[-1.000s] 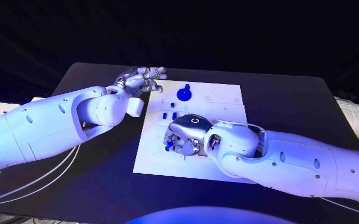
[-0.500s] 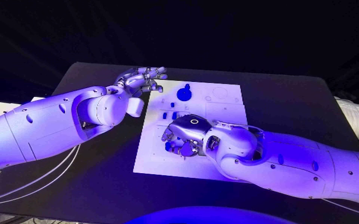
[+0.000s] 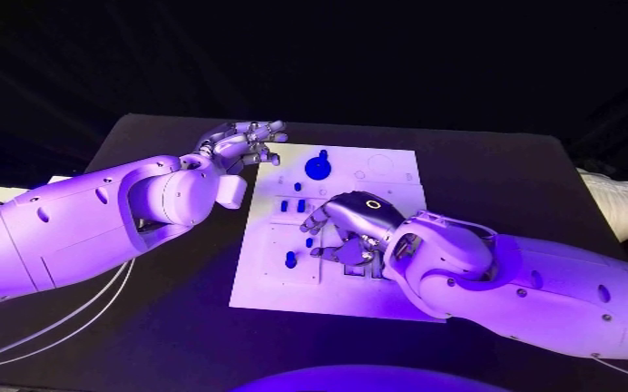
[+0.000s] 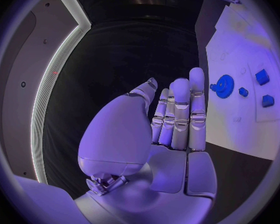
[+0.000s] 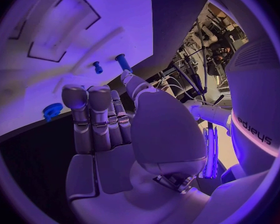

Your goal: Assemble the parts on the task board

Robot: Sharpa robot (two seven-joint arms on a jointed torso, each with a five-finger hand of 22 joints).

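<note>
My right robot hand (image 3: 351, 229) shifts right along the task board (image 3: 262, 283).
It now hovers empty with loosely spread fingers, uncovering a blue part (image 3: 290, 260); left robot hand (image 3: 249, 144) stays open.

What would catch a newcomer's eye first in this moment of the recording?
The right hand hangs low over the middle of the white task board, fingers curled, with small blue parts beside it. The left hand hovers by the board's far left corner, fingers apart and holding nothing, near a round blue gear.
</note>
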